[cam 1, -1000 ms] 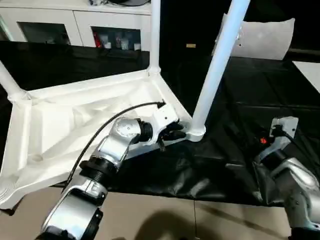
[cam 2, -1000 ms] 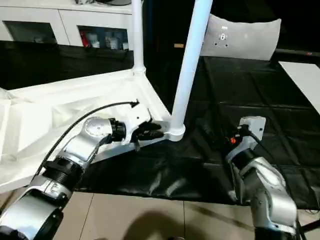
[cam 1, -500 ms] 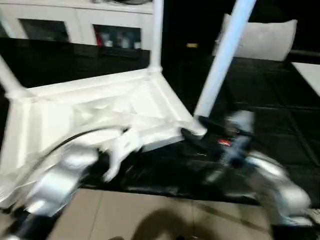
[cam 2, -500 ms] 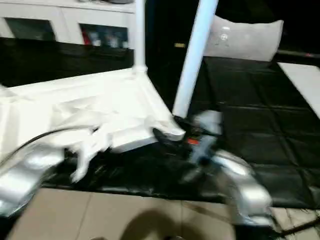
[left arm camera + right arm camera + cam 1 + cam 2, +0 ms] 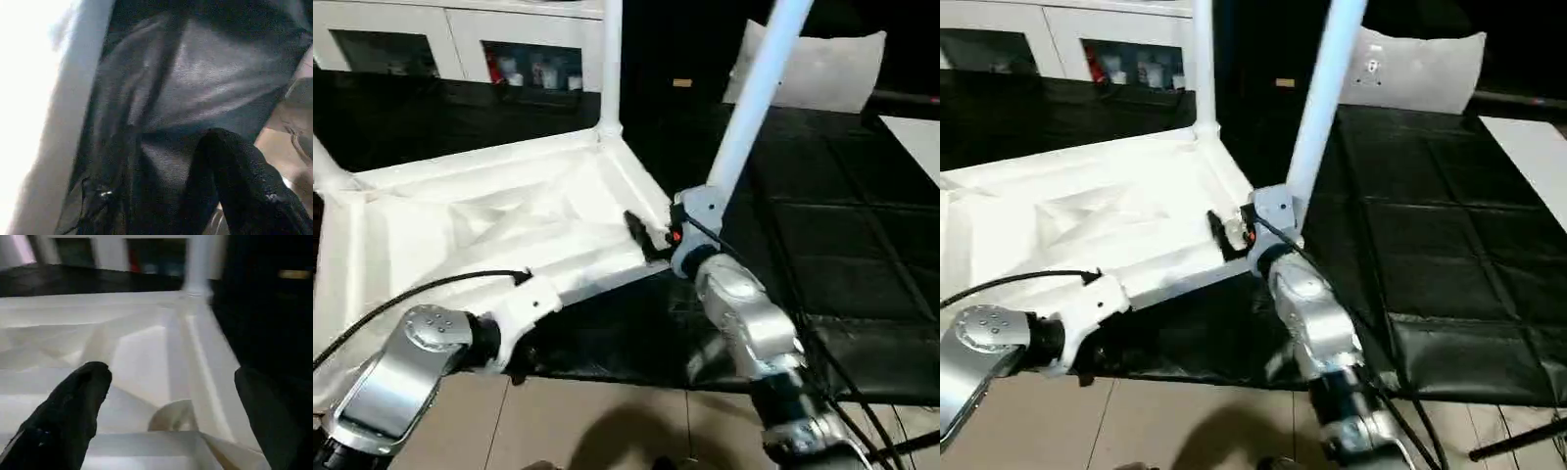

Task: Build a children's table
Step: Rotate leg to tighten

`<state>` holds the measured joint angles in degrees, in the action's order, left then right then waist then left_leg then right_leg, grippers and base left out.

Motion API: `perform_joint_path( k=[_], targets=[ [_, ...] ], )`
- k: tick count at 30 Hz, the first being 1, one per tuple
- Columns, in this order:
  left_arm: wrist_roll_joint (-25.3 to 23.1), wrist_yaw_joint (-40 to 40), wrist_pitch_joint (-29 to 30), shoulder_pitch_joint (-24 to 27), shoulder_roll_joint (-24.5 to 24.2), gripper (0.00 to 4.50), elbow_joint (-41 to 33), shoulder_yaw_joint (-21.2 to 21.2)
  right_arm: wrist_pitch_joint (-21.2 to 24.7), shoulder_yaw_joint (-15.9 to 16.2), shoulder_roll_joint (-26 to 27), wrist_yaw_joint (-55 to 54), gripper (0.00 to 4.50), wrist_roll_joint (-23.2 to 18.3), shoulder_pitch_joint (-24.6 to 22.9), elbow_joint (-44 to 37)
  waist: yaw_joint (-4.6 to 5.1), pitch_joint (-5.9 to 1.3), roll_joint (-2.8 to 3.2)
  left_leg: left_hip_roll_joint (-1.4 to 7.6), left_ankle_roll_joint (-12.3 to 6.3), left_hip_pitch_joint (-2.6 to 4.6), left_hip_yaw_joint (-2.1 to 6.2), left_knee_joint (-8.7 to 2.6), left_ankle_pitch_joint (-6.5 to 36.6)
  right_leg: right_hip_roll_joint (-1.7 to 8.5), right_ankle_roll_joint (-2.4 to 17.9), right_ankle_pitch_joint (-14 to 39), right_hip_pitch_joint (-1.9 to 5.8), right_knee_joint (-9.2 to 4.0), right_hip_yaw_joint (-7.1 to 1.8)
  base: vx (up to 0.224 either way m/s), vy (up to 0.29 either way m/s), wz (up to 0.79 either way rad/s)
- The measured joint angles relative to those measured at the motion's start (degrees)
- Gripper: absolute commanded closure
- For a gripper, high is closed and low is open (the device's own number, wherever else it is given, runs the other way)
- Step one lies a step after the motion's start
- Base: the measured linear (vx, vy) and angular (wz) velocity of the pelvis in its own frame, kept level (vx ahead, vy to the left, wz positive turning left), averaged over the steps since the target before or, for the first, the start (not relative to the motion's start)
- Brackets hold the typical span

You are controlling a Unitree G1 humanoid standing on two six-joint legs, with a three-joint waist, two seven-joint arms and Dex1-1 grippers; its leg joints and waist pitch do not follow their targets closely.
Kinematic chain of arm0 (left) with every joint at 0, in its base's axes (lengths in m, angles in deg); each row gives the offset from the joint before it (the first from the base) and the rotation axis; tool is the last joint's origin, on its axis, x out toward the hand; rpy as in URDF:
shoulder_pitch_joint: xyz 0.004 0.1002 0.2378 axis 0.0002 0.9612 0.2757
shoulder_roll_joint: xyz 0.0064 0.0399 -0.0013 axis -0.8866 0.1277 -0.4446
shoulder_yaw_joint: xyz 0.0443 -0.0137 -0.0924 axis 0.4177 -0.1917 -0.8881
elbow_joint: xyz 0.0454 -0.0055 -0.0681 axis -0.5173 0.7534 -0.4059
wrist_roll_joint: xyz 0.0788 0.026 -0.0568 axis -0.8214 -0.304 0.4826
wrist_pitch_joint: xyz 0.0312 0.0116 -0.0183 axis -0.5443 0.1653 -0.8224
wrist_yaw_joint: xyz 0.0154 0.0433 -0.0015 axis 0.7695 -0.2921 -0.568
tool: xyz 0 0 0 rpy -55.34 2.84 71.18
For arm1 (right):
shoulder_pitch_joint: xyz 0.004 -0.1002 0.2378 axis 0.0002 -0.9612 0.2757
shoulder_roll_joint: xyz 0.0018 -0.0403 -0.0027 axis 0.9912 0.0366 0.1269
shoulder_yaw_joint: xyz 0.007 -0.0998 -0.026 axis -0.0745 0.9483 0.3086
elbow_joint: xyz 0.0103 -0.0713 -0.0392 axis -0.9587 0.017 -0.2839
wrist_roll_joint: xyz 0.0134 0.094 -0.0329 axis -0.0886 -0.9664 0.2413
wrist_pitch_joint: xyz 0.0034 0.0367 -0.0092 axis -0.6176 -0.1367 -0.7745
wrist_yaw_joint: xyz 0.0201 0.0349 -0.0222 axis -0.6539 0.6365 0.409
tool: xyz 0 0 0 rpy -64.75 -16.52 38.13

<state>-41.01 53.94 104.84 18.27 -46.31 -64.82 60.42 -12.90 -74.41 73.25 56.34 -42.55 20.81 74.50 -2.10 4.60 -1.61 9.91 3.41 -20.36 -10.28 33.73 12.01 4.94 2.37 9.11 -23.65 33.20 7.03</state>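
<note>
The children's table (image 5: 489,225) lies upside down on black cloth, its ribbed underside up. Three of its white legs stand in corner sockets: one at the far corner (image 5: 610,69), one at the near right corner (image 5: 754,98), one at the left (image 5: 328,166). My right gripper (image 5: 641,233) is at the near right corner, open, with its black fingers (image 5: 68,416) wide apart on either side of a round rib (image 5: 171,418) inside the rim. My left gripper (image 5: 521,364) hangs below the table's near edge, over the cloth. Its one visible finger (image 5: 234,181) has only cloth beside it, and it holds nothing.
A white cabinet (image 5: 460,39) with glass doors stands at the back. A white panel (image 5: 822,69) leans at the back right, and a flat white board (image 5: 920,137) lies at the far right. Black cloth (image 5: 822,245) covers the floor; beige tiles (image 5: 607,421) lie in front.
My left gripper has let go of the table's near edge and pulled back to the near left. My right arm has swung left to the table's near right corner.
</note>
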Motion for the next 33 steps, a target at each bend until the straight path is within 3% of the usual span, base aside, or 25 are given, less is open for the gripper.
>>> perform_joint_path(
  k=[3, 7, 13, 18, 23, 27, 31, 33],
  targets=[
    [0.1, -1.7, 1.2, 0.1, 0.4, 2.11, -0.3, -0.7, -1.9, -3.6, 0.3, -5.1, 0.00, 0.0, 2.6, 4.6, -0.48, 0.00, 0.00, -0.03, 0.01, 0.02, 0.00, 0.03, 0.0, 0.01, 0.0, 0.0, 0.05, 0.02, 0.00, 0.000, 0.000, 0.00],
    [-0.3, -3.2, 1.0, 0.0, 0.7, 2.11, -0.1, -0.7, -4.8, -5.7, -1.0, -8.2, 0.00, 0.3, 3.7, 8.2, -1.02, 0.00, 0.00, -0.03, 0.01, 0.10, 0.00, 0.05, 0.0, 0.02, 0.0, 0.0, 0.14, 0.05, 0.00, 0.000, 0.000, 0.00],
    [-0.9, -5.8, 0.2, -0.2, 1.5, 2.11, 1.3, -0.7, -8.5, -9.8, -7.3, -9.9, 0.00, 0.5, 6.3, 16.0, -1.81, 0.03, 0.05, -0.04, 0.00, 0.16, -0.01, 0.14, 0.0, 0.04, 0.0, 0.0, 0.33, 0.05, -0.03, 0.000, 0.000, 0.00],
    [-1.3, -9.3, -2.3, -2.0, 3.7, 2.11, 5.0, -0.7, -10.8, -13.3, -12.6, -11.4, 0.00, 0.6, 8.3, 20.5, -1.45, 0.04, 0.09, -0.04, -0.01, 0.16, -0.03, 0.18, -0.1, 0.03, 0.0, 0.0, 0.30, 0.17, -0.05, 0.000, 0.000, 0.00],
    [-3.3, -14.9, -8.4, -4.0, 8.0, 2.11, 10.1, -0.9, -14.1, -16.4, -19.1, -11.8, 0.00, 0.5, 10.5, 25.2, -1.29, 0.02, 0.06, -0.03, -0.04, 0.14, -0.03, 0.24, -0.1, 0.03, 0.0, 0.0, 0.30, 0.21, -0.05, 0.000, 0.000, 0.00],
    [-2.6, -18.1, -11.0, -3.9, 11.8, 2.11, 10.0, -2.9, -15.2, -17.5, -20.7, -11.9, 0.00, 0.7, 10.4, 25.6, -0.64, 0.01, 0.05, -0.02, -0.07, 0.00, -0.04, 0.24, -0.1, 0.02, -0.1, 0.0, 0.19, 0.26, -0.05, 0.000, 0.000, 0.00],
    [1.2, -20.8, -15.2, 0.8, 17.3, 1.75, 7.2, -6.5, -16.0, -16.7, -20.5, -9.7, 0.00, 1.3, 7.8, 22.7, 0.15, -0.01, 0.06, 0.03, -0.31, -0.23, -0.08, 0.24, -0.1, -0.01, -0.1, 0.1, 0.15, 0.29, -0.07, 0.000, 0.000, 0.00],
    [1.9, -21.8, -16.8, 2.6, 17.8, 1.55, 7.0, -6.8, -16.0, -16.5, -20.4, -9.0, 0.00, 1.6, 6.7, 22.4, 0.21, -0.02, 0.08, 0.06, -0.32, -0.34, -0.08, 0.26, -0.1, -0.05, -0.1, 0.1, 0.01, 0.31, -0.06, 0.000, 0.000, 0.00]
  ],
)
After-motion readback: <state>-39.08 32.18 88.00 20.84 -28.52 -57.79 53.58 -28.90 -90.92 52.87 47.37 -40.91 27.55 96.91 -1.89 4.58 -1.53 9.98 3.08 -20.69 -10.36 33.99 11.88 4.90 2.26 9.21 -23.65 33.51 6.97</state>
